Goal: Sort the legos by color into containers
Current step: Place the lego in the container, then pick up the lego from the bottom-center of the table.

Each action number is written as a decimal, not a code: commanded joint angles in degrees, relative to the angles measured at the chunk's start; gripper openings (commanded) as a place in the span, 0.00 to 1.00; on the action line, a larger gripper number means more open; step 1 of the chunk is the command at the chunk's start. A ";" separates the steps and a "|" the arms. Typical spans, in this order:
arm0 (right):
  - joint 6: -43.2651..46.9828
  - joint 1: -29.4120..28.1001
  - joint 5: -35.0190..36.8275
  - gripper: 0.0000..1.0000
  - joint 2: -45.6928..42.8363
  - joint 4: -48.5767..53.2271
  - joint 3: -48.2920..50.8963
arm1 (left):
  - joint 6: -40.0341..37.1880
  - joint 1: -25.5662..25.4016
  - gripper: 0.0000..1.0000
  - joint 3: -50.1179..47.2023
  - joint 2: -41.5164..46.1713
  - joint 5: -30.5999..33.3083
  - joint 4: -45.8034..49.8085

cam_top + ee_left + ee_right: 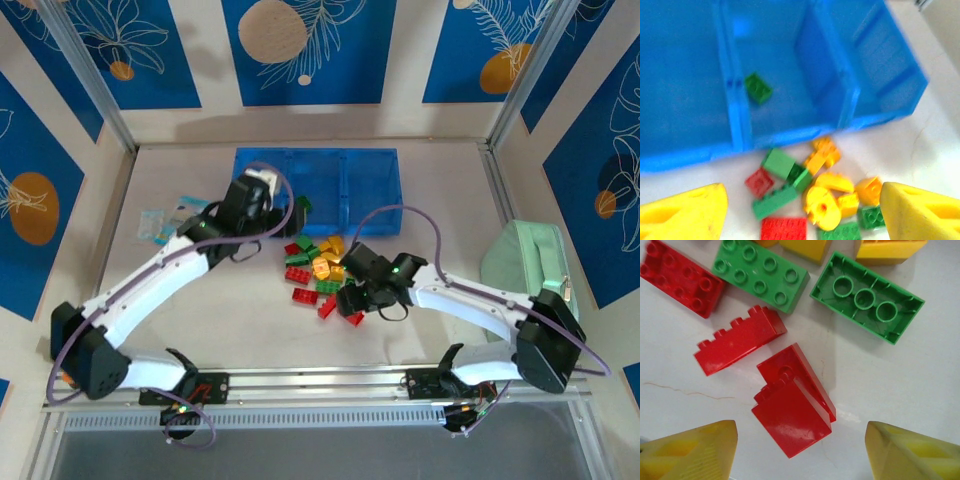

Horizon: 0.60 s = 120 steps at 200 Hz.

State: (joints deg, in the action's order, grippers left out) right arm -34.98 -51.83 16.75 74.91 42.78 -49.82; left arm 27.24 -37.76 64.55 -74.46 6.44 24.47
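right claw (801, 452): spread and gripping nothing, low over the surface (200, 320). A red brick (792, 417) lies between its fingers (690, 452), touching neither, so I judge it is placed to close on that brick.
legos (320, 270): a loose heap of red, green and yellow-orange just in front of the tray, between the two arms where either can reach.
left claw (802, 212): parted and empty, hanging above the heap and facing the tray's near wall.
green brick (758, 88): alone in the middle compartment, beside the divider to the left one, which likely marks that compartment for green.
containers (370, 180): three compartments in one translucent blue tray; most of the sorting remains.
surface: pale and matt, with a faint hairline mark near the red brick. A printed packet (160, 222) lies at left and a mint-green case (525, 262) at right, both apart from the heap.
room: cream walls (300, 50) with blue leaf-print panels.
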 commanded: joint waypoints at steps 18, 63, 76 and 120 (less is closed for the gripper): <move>1.84 -2.56 3.90 0.69 5.99 2.50 -3.49 | 6.67 -0.70 0.79 -18.00 9.34 -0.02 -0.48; 1.30 -4.44 3.96 0.64 10.62 2.82 -4.15 | 11.40 -1.11 0.79 -30.56 21.18 0.40 2.53; 1.23 -4.90 4.39 0.64 11.77 2.59 -4.23 | 11.90 -1.11 0.79 -32.25 23.68 0.97 3.01; 0.30 -6.50 8.15 0.39 14.44 5.28 -7.43 | 11.56 -1.17 0.79 -31.99 25.63 1.65 4.36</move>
State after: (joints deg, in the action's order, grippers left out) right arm -33.63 -57.06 21.41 89.17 44.71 -54.04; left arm 37.89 -38.44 32.14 -49.23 7.11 27.49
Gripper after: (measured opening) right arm 0.444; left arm 0.791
